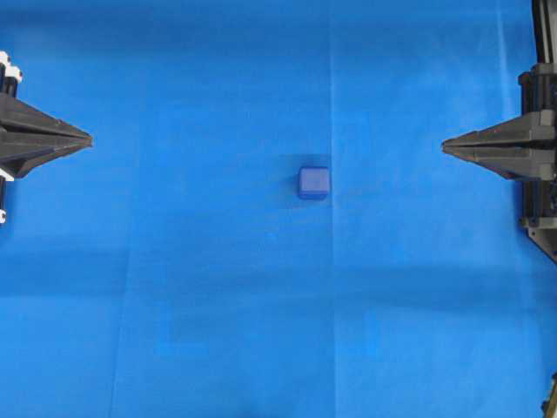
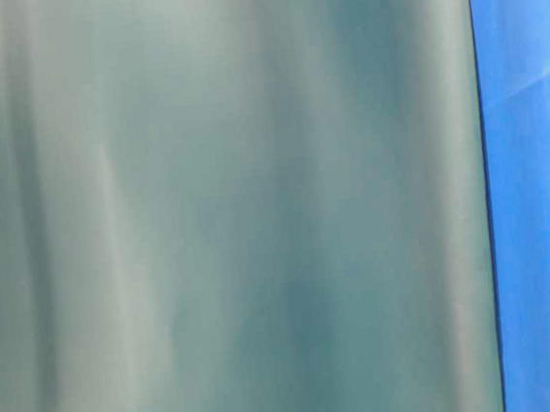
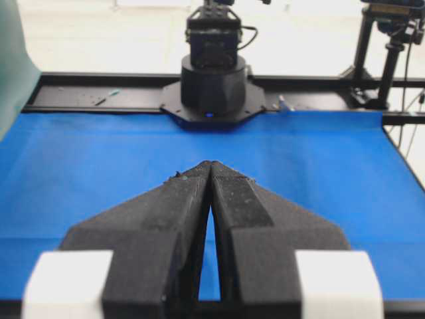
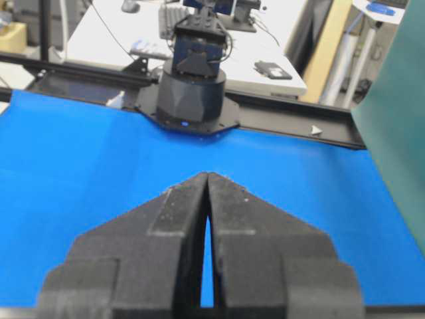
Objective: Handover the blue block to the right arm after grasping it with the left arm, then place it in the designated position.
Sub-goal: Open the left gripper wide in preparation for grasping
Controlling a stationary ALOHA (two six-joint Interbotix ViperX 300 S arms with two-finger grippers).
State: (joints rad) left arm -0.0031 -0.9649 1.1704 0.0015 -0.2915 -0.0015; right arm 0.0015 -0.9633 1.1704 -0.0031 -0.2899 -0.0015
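Here both grippers, left [image 1: 87,138] and right [image 1: 446,145], are closed, empty.

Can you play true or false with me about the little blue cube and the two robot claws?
1. The blue block sits alone on the blue cloth. True.
2. The left gripper is holding the block. False: it is shut on nothing, far from the block.
3. The right gripper is wide open. False: its fingers are pressed together.
4. Both grippers point toward the middle. True.
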